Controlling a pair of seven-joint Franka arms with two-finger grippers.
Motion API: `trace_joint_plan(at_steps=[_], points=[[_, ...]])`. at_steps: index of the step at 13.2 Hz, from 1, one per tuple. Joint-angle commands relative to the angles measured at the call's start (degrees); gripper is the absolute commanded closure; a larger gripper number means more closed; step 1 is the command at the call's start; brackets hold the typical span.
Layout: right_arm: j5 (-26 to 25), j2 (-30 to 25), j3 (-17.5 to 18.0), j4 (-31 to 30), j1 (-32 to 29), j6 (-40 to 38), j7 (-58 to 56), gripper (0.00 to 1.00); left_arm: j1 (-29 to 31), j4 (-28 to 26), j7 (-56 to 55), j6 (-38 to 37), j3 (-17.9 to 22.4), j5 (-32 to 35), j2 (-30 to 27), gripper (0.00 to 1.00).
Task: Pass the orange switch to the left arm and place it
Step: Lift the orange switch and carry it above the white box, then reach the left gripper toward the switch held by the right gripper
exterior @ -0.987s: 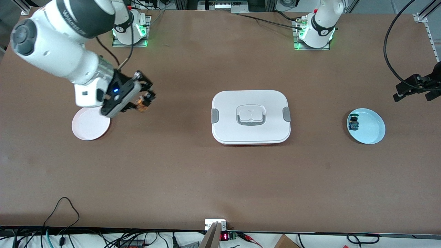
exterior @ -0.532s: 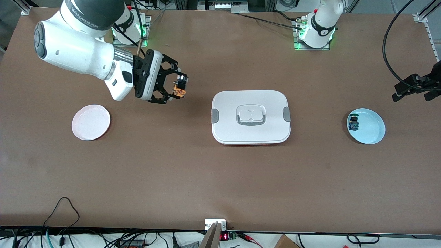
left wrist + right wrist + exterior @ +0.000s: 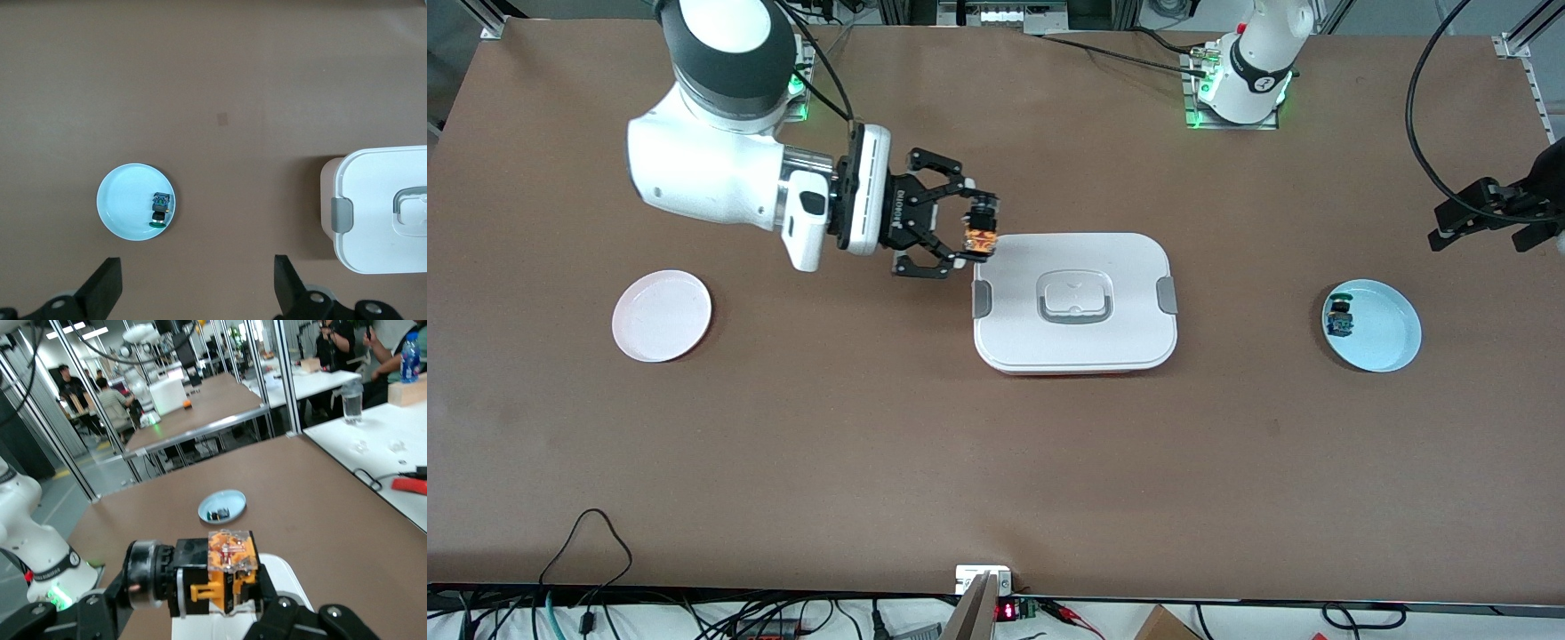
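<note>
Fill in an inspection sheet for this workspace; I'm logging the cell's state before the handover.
Surface: brown table, bare between the items.
Job's things: orange switch gripped in the right claw, in the air over the corner of the white box at the right arm's end; box shut, at mid-table.
Clutter: pink plate toward the right arm's end; blue plate toward the left arm's end, holding a small blue switch.
Grippers: right claw shut on the orange switch; left claw open, holding nothing, above the table by the blue plate.
Cables: black cable looping onto the table edge nearest the camera.
Surroundings: people at desks in the right wrist view.
</note>
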Motion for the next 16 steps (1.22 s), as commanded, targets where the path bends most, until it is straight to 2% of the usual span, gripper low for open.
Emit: trace_joint_plan(at_steps=[1,4,5,6,8,11,13,16], points=[[9.1,0.9,-0.3,0.7,2.2,1.1,-7.9,1.00,-0.1,1.0,2.2,-2.1,-0.3,-0.4,-0.3,0.00],[19.9,2.1,-0.3,0.9,4.6,2.4,-17.5,1.00,0.1,0.7,3.5,-6.4,-0.2,-1.2,1.6,0.00],[21.7,2.3,-0.3,1.0,5.7,5.1,-19.9,1.00,0.8,0.6,3.5,-8.7,-0.2,-7.9,1.6,0.00],[22.7,2.8,-0.3,1.7,6.8,6.7,-21.1,1.00,2.2,0.4,3.0,-11.9,0.7,-19.7,2.0,0.00],[24.0,4.0,-0.4,3.1,8.4,7.5,-21.5,1.00,6.2,0.1,3.6,-16.3,0.5,-35.8,6.5,0.00],[24.8,4.3,-0.4,4.4,9.5,10.5,-21.4,1.00,6.5,-3.6,2.9,-17.3,0.1,-58.4,11.5,0.00],[26.8,4.3,-0.4,4.4,10.2,10.6,-21.4,1.00,5.3,-9.1,2.7,-15.2,-0.7,-67.9,11.2,0.00],[27.4,4.4,-0.4,4.4,10.5,10.7,-21.5,1.00,5.0,-10.2,-3.4,-8.4,-7.9,-72.1,10.0,0.00]])
